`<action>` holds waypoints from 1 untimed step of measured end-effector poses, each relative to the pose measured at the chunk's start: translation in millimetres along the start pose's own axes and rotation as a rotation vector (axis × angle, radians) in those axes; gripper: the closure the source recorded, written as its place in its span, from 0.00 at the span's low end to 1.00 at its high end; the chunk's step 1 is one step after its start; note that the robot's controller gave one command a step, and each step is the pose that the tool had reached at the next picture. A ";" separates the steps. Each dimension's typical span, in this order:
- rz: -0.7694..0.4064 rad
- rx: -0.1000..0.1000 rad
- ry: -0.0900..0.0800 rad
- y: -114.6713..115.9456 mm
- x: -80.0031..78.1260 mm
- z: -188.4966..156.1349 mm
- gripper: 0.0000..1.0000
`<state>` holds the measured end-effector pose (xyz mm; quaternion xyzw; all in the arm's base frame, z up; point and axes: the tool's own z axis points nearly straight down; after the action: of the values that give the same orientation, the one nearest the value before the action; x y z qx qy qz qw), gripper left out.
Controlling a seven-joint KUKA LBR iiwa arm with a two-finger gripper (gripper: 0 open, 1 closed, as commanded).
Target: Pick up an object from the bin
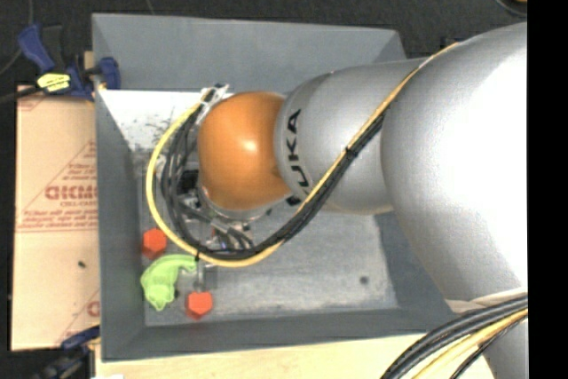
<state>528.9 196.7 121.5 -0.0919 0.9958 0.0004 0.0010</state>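
Silver arm (373,146) enters from right, orange-capped wrist bent down into bin (266,49), lower-left corner. Gripper (199,271) low, just beside green crumpled object (164,280), between upper orange block (154,240) and lower orange block (199,303). Grip state indeterminate.

Silver arm (444,129), orange cover (238,146), yellow cable (153,182)

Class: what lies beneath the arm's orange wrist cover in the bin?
At its lower-left edge: a green crumpled thing and two orange blocks. The bin floor beneath is hidden.
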 end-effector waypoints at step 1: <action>0.021 -0.001 -0.003 33.4 45.5 -39.0 0.00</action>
<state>478.0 221.2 160.4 -0.0817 0.9967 0.0012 0.0022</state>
